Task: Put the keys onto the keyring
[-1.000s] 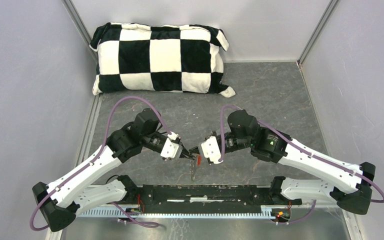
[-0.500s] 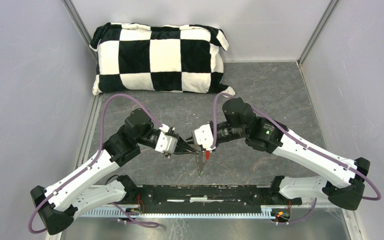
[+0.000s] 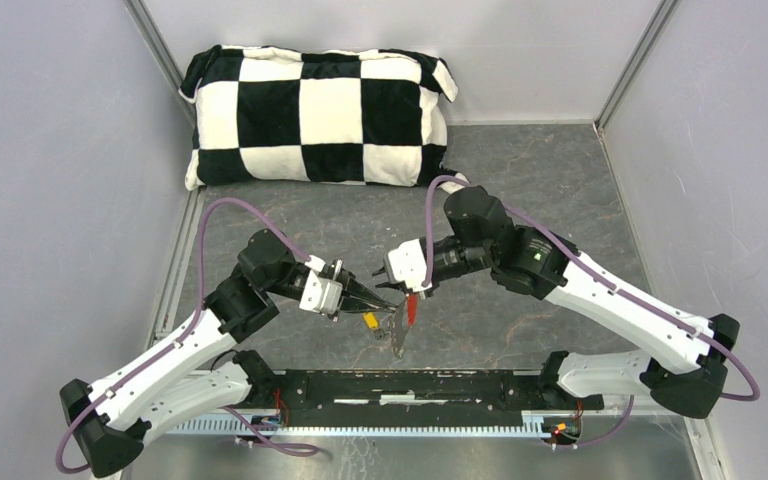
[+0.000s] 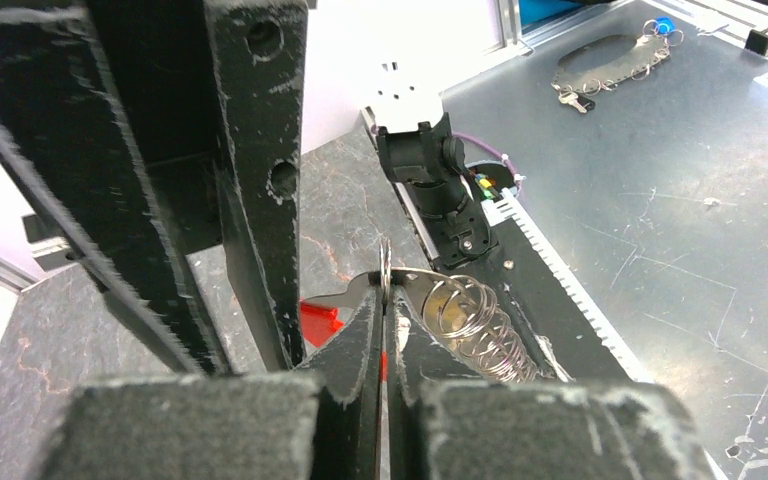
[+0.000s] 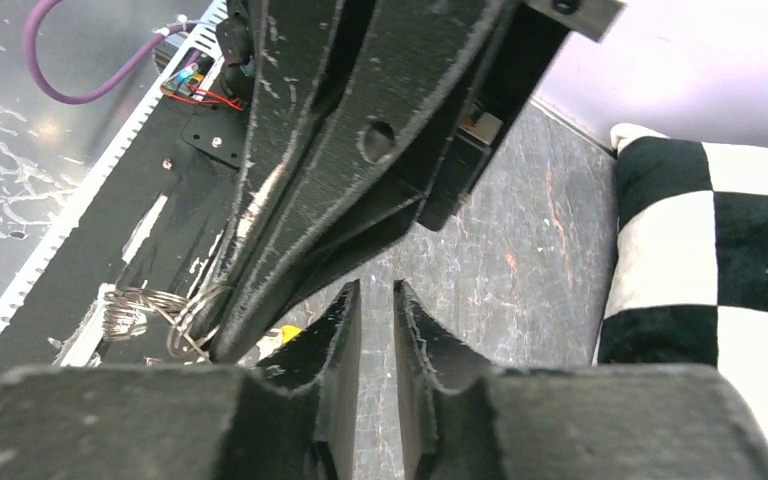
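My left gripper is shut on the thin metal keyring, pinching it edge-on well above the floor. A coil of wire rings and a flat metal piece hang from the keyring, with the red tag beside them. The yellow key hangs just under the left fingertips and also shows in the right wrist view. I cannot make out the green key. My right gripper sits close above the ring, its jaws slightly apart and holding nothing.
A black-and-white checked pillow lies against the back wall. Grey walls close in the left and right sides. The black base rail runs along the near edge, just below the hanging rings.
Both grippers have moved up. The yellow key now shows hanging under the left gripper. The right gripper has drawn off the ring.
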`<act>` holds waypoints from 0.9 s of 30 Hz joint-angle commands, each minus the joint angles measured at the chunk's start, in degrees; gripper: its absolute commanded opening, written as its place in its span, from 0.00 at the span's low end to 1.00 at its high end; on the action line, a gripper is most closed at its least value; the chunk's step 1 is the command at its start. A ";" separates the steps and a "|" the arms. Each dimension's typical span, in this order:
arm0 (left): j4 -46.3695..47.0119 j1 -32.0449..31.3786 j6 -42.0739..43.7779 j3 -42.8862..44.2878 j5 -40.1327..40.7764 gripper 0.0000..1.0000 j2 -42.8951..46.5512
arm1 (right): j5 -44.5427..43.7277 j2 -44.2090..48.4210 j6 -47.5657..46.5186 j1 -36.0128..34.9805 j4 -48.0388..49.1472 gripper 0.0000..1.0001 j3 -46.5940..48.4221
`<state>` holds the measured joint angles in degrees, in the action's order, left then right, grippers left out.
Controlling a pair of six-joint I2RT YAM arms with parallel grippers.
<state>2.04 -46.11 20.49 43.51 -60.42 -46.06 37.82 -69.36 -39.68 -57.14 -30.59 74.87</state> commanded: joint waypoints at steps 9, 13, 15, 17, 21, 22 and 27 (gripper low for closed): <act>-21.28 1.42 18.16 -1.60 4.87 0.02 5.27 | -18.40 15.29 15.03 8.10 22.24 0.59 -21.15; -27.27 1.59 26.83 -2.39 4.63 0.02 7.00 | -13.15 19.91 20.30 8.10 34.52 0.58 -31.63; -30.97 1.51 34.71 -2.40 4.46 0.02 6.57 | -6.87 20.95 20.88 8.10 37.82 0.58 -33.90; -35.34 1.46 43.86 -2.01 4.38 0.02 5.38 | -0.55 20.67 21.05 7.72 38.58 0.56 -34.35; -43.68 1.46 62.58 -0.78 4.16 0.02 3.26 | 0.26 19.47 19.60 3.73 37.05 0.49 -34.46; -45.15 1.46 66.27 -0.46 4.17 0.02 2.73 | -0.32 19.41 18.88 2.62 36.64 0.48 -34.44; -51.44 1.46 75.56 2.78 3.35 0.02 -0.70 | -3.00 18.86 16.40 -1.58 34.13 0.43 -34.09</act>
<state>-42.30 -44.75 79.99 41.67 -55.53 -45.12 34.96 -50.30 -21.43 -56.53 2.94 39.57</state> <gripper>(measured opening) 0.033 0.448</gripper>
